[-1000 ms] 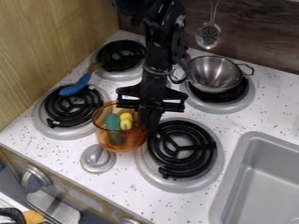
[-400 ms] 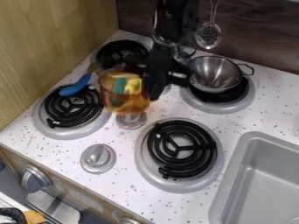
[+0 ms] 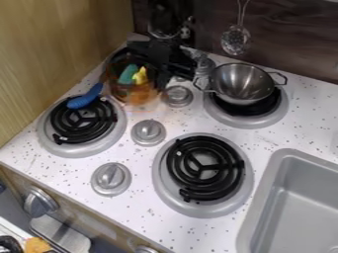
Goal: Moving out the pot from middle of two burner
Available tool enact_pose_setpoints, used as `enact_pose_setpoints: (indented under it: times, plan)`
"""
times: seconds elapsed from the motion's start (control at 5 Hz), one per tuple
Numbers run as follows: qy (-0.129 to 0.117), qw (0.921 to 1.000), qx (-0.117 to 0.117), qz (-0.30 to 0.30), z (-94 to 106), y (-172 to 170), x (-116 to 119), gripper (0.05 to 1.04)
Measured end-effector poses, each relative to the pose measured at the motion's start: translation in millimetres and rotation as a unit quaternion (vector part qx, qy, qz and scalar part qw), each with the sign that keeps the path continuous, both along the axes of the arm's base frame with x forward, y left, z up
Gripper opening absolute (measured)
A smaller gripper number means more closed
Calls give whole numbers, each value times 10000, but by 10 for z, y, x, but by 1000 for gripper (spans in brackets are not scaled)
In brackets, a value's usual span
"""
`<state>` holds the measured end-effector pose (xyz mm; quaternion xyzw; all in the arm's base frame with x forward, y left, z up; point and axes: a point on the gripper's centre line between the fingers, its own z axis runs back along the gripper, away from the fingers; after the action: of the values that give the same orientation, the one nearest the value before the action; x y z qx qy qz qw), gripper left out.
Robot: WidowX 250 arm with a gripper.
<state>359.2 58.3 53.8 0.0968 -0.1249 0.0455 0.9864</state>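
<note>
The black two-finger gripper was clenched, as far as the blur allowed one to judge, on the right side of the transparent amber pot. The pot lay to the claw's left and slightly nearer, in front of the far left black coil burner, which it partly overlapped in the view; whether its base touched anything could not be told. Being round, the pot offered no long axis to align. Inside it were a green object and a yellow object. The gap between the near left coil burner and the near right coil burner was already free of the pot, so the move was judged nearly complete. The remaining step, by inference, was a level lowering and release, with the offset to the left kept in mind: the pot's left side, away from the grip, could tip or catch the blue-handled utensil.
</note>
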Motion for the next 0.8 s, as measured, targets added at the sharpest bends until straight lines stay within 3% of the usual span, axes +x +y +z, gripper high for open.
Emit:
enact_pose_setpoints:
  times: [0.2,0.4,0.8]
  plan:
    - [157,9995,4,-278,-159,109,-6,79]
    - [272,9993,-15,-260,-174,61,-33,79]
    - [181,9996,-6,-236,-226,-19,-42,79]
